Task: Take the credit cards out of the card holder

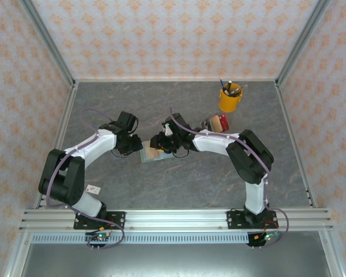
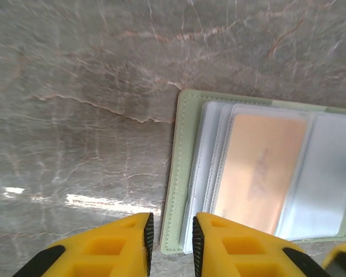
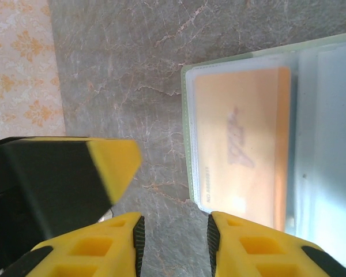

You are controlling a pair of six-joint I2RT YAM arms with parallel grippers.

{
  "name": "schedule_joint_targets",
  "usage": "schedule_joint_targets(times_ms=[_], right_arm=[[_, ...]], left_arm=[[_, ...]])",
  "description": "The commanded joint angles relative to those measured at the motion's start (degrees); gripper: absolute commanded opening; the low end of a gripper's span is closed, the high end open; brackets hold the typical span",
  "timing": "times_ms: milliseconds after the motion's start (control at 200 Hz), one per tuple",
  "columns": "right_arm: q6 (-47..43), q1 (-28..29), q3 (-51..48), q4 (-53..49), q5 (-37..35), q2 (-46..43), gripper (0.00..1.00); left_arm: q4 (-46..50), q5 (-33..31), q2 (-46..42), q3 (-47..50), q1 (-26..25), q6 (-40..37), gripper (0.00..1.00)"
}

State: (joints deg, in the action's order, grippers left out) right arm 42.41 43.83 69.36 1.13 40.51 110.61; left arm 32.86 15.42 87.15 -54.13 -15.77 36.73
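Holder (image 2: pixel 183 173): lies open on counter (image 2: pixel 75 86), between both arms.
Card (image 2: pixel 259 167): orange, inside clear sleeve.
Left fingers (image 2: pixel 104 254): slightly parted, empty, at holder's edge.
Right fingers (image 3: pixel 86 254): parted, empty, beside holder.

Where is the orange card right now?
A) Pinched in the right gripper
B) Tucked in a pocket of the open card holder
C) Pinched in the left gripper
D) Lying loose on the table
B: the orange card sits tucked in a pocket of the open card holder, while the left gripper and the right gripper each show no card between their fingers.
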Motion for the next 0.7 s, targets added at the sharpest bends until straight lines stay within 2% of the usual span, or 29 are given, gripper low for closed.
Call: schedule_joint_targets(times_ms=[0, 155, 265, 696], right_arm=[[-0.3, 0.2, 2.1, -0.3, -1.3, 1.5, 0.36], [-3.5, 0.0, 3.8, -7.8, -8.3, 1.7, 0.31], [-3.7, -0.2, 4.0, -8.8, -9.1, 3.0, 0.26], [-3.2, -0.8, 4.9, -8.9, -10.2, 5.9, 0.13]], left_arm=[[1.7, -3.3, -2.8, 1.3, 0.2, 1.2, 0.28], [-3.8, 4.9, -2.4, 2.5, 0.2, 0.6, 0.24], [-6.4, 8.6, -0.3, 2.5, 0.1, 1.1, 0.2], [-7.6, 8.9, 7.6, 0.3, -0.2, 1.5, 0.08]])
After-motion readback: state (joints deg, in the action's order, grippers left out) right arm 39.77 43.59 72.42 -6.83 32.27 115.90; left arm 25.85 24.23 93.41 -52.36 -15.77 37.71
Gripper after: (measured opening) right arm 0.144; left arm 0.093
